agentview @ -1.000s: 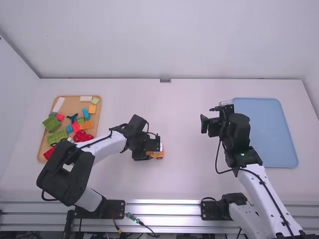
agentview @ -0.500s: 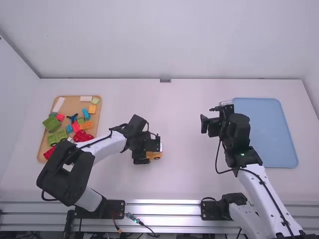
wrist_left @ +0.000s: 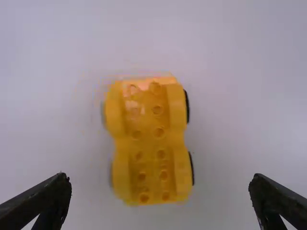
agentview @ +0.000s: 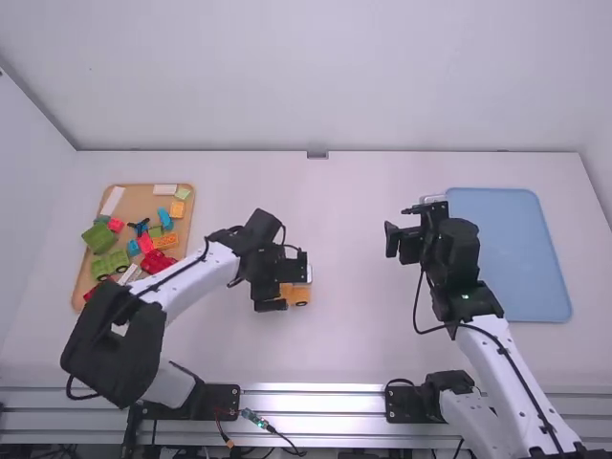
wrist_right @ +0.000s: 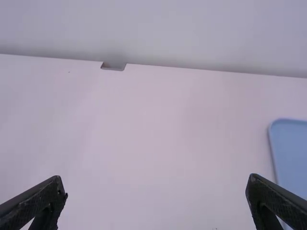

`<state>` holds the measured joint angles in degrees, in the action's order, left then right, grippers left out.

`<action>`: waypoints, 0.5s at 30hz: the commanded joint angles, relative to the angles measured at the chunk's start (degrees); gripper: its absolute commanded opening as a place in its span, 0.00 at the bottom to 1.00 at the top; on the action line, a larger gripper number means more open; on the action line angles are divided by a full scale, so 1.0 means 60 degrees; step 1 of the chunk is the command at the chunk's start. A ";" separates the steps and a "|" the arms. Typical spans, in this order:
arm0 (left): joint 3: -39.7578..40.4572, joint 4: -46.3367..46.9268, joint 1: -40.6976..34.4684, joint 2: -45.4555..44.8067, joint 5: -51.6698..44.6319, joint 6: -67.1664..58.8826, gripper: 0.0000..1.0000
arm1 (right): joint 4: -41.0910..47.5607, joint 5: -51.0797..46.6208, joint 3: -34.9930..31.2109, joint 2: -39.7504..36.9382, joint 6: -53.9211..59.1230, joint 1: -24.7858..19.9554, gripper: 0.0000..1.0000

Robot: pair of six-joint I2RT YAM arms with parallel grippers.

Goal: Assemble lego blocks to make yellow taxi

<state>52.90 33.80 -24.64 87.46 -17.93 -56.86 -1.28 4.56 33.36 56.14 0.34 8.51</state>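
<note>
In the high view my left gripper is over the table left of the middle, with the yellow wheeled base partly hidden beneath it. The left wrist view has the same yellow base lying on the table, studs up, dark wheels along one side. It lies between the wide-apart fingers of my left gripper, touching neither. My right gripper stands open right of the middle, away from the base. In the right wrist view nothing is between the fingers of my right gripper.
On the left, a tan tray holds loose blocks: green, red, blue and white ones, a yellow block and an orange block among them. A blue tray lies at the right, beside the right arm. A wall rises behind the table.
The left arm's elbow has shifted a little left and toward the camera, and its wrist has turned slightly over the yellow base. My right arm has kept still.
</note>
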 commanded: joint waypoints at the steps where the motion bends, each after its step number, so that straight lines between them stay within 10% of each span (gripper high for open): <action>1: 0.0572 0.0300 -0.0007 -0.0686 0.0015 0.0415 0.99 | 0.0007 0.0022 0.0186 -0.0021 -0.0025 0.0018 0.99; 15: 0.0951 -0.0985 0.2269 -0.1815 0.3464 0.7365 0.99 | 0.0015 0.0612 0.0189 -0.0017 -0.0029 0.0018 0.99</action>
<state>58.13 27.75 -12.99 78.32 -3.01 -25.23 -1.30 6.50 33.36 56.12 0.27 8.51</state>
